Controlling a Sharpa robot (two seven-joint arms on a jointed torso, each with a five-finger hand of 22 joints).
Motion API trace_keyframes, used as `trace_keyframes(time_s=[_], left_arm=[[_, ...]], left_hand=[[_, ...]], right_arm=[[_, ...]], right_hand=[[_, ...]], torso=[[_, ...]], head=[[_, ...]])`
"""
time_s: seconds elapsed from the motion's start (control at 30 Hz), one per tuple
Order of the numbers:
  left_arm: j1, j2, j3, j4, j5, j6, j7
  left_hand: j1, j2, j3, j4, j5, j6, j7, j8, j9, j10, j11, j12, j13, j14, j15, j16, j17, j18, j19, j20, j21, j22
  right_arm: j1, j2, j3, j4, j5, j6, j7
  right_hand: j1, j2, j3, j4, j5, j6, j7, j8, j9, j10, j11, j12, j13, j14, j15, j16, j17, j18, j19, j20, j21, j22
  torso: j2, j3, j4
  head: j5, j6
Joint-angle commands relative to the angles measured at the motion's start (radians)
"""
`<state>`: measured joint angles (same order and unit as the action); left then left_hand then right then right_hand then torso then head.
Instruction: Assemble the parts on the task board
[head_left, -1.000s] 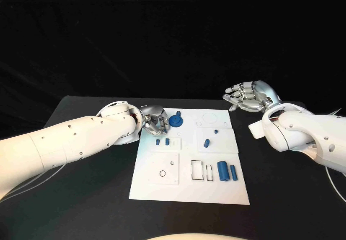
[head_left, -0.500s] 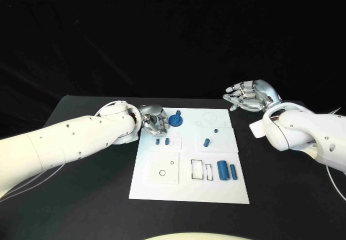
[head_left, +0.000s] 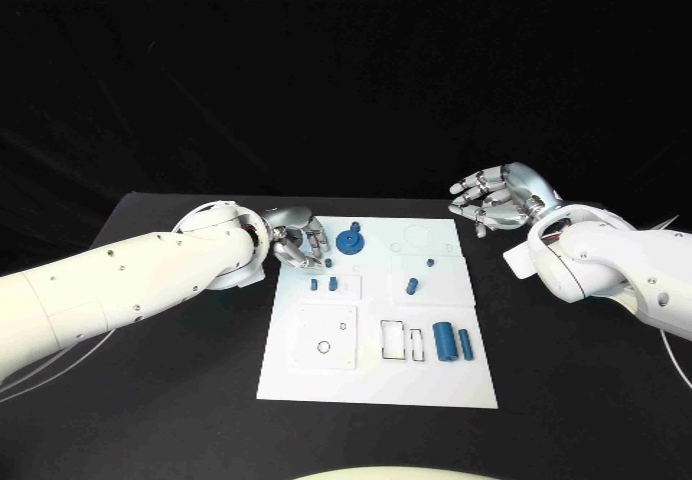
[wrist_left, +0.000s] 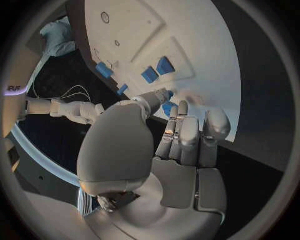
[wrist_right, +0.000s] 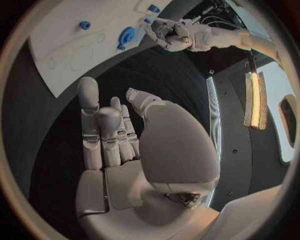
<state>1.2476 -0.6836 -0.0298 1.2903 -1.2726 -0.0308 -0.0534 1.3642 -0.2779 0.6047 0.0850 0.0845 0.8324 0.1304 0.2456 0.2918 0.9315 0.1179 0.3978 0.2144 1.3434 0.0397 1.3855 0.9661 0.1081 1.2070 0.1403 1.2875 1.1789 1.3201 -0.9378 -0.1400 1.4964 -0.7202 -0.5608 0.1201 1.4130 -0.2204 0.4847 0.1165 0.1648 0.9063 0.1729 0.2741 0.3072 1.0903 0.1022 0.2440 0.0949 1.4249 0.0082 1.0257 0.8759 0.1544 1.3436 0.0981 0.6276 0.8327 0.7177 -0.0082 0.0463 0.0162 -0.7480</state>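
1. on the black table (head_left: 173, 380) lies the white task board (head_left: 378, 385), long side running away from the robot, with black outlines and shallow pockets marked on it.
2. at the board's far left corner the left hand (head_left: 296, 240) hovers, its fingers (wrist_left: 187, 135) held side by side and curled down toward the board edge, holding nothing that can be seen.
3. just beside those fingers stands a round blue part (head_left: 351, 242) with a small stem sticking up from it.
4. near it, two small blue blocks (head_left: 323, 284) sit side by side in a pocket on the left side of the board.
5. toward the right, a short blue peg (head_left: 413, 285) lies in a raised square, a smaller blue bit (head_left: 430, 264) just beyond it.
6. closer to the robot, two blue cylinders (head_left: 454, 342) lie side by side next to two rectangular outlines.
7. off the board's far right corner, the right hand (head_left: 493, 198) is raised above the table, fingers (wrist_right: 100, 135) loosely curled and apart, empty.
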Motion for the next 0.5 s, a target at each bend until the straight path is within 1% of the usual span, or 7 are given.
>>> trace_keyframes(time_s=[0.03, 0.2, 0.23, 0.3, 0.4, 0.43, 0.5], left_arm=[[0.001, -0.029, 0.012, 0.019, 0.165, -0.015, 0.044], [0.003, -0.078, 0.029, 0.036, 0.341, -0.049, 0.106], [0.004, -0.090, 0.032, 0.039, 0.399, -0.058, 0.128], [0.005, -0.107, 0.035, 0.042, 0.510, -0.069, 0.169], [0.005, -0.133, 0.038, 0.049, 0.710, -0.078, 0.226], [0.006, -0.145, 0.038, 0.055, 0.796, -0.088, 0.241], [0.006, -0.159, 0.039, 0.065, 0.893, -0.102, 0.259]], left_hand=[[-0.004, 0.003, -0.008, 0.000, -0.003, -0.002, 0.005, -0.005, -0.001, -0.012, 0.001, -0.005, 0.001, -0.003, 0.007, 0.006, -0.005, -0.001, -0.006, 0.005, -0.006, -0.003], [0.016, 0.021, 0.003, -0.003, 0.000, 0.033, 0.046, 0.009, 0.003, -0.027, 0.006, 0.004, 0.003, -0.038, 0.012, -0.015, -0.069, 0.012, -0.052, 0.011, -0.043, -0.049], [0.018, 0.022, 0.005, -0.003, 0.000, 0.037, 0.050, 0.011, 0.004, -0.026, 0.007, 0.007, 0.003, -0.050, 0.013, -0.023, -0.090, 0.016, -0.067, 0.012, -0.055, -0.065], [0.027, 0.035, 0.021, -0.001, 0.001, 0.049, 0.056, 0.019, 0.005, -0.043, 0.014, 0.016, 0.002, -0.187, 0.018, -0.129, -0.319, 0.050, -0.204, 0.017, -0.174, -0.201], [0.038, 0.045, 0.029, -0.006, 0.000, 0.047, 0.058, 0.019, 0.004, -0.034, 0.014, 0.029, 0.004, -0.220, 0.016, -0.161, -0.380, 0.059, -0.239, 0.016, -0.211, -0.242], [0.039, 0.055, 0.033, -0.005, -0.001, 0.047, 0.058, 0.021, 0.004, -0.019, 0.013, 0.043, 0.006, -0.252, 0.013, -0.201, -0.426, 0.075, -0.304, 0.014, -0.276, -0.314], [0.039, 0.060, 0.034, -0.004, -0.002, 0.048, 0.060, 0.023, 0.004, -0.013, 0.011, 0.049, 0.006, -0.259, 0.013, -0.215, -0.435, 0.077, -0.314, 0.013, -0.293, -0.329]], right_arm=[[0.000, -0.001, 0.000, -0.005, -0.232, 0.166, -0.074], [-0.001, -0.001, 0.000, -0.004, -0.407, 0.246, -0.118], [-0.001, -0.001, 0.000, -0.002, -0.442, 0.257, -0.126], [-0.001, 0.000, 0.000, 0.002, -0.518, 0.275, -0.143], [-0.003, 0.002, 0.000, 0.009, -0.619, 0.286, -0.171], [-0.005, 0.003, -0.001, 0.012, -0.660, 0.286, -0.185], [-0.010, 0.004, -0.001, 0.016, -0.707, 0.286, -0.203]], right_hand=[[-0.014, -0.023, 0.039, -0.024, 0.004, 0.018, -0.004, -0.007, -0.002, 0.027, -0.007, -0.016, -0.014, 0.024, -0.002, 0.123, 0.121, -0.023, 0.020, -0.001, 0.170, 0.143], [-0.039, -0.034, 0.063, -0.047, 0.002, 0.032, -0.012, -0.010, -0.001, 0.042, -0.012, -0.030, -0.020, 0.057, -0.005, 0.240, 0.247, -0.044, 0.049, -0.001, 0.346, 0.288], [-0.042, -0.034, 0.066, -0.050, 0.002, 0.033, -0.012, -0.010, -0.001, 0.044, -0.012, -0.031, -0.020, 0.061, -0.006, 0.254, 0.264, -0.047, 0.054, 0.000, 0.368, 0.305], [-0.051, -0.038, 0.070, -0.055, -0.001, 0.038, -0.017, -0.010, 0.000, 0.048, -0.014, -0.035, -0.021, 0.074, -0.006, 0.291, 0.309, -0.055, 0.066, -0.001, 0.421, 0.347], [-0.058, -0.039, 0.073, -0.058, -0.004, 0.042, -0.020, -0.009, 0.002, 0.055, -0.017, -0.037, -0.021, 0.080, -0.008, 0.315, 0.338, -0.061, 0.076, -0.001, 0.462, 0.380], [-0.059, -0.038, 0.076, -0.060, -0.005, 0.045, -0.021, -0.009, 0.003, 0.063, -0.019, -0.034, -0.019, 0.081, -0.009, 0.320, 0.343, -0.063, 0.078, -0.002, 0.475, 0.391], [-0.058, -0.035, 0.081, -0.064, -0.004, 0.049, -0.022, -0.007, 0.004, 0.073, -0.021, -0.031, -0.016, 0.081, -0.011, 0.325, 0.347, -0.066, 0.084, -0.003, 0.499, 0.410]], torso=[[-0.001, 0.0004, 0.0001], [-0.001, 0.0011, 0.0003], [-0.001, 0.0009, 0.0002], [0.000, 0.0005, 0.0000], [0.001, -0.0006, -0.0007], [0.001, -0.0014, -0.0011], [0.001, -0.0023, -0.0008]], head=[[-0.003, 0.004], [-0.011, 0.012], [-0.019, 0.014], [-0.028, 0.017], [-0.046, 0.022], [-0.051, 0.023], [-0.056, 0.023]])
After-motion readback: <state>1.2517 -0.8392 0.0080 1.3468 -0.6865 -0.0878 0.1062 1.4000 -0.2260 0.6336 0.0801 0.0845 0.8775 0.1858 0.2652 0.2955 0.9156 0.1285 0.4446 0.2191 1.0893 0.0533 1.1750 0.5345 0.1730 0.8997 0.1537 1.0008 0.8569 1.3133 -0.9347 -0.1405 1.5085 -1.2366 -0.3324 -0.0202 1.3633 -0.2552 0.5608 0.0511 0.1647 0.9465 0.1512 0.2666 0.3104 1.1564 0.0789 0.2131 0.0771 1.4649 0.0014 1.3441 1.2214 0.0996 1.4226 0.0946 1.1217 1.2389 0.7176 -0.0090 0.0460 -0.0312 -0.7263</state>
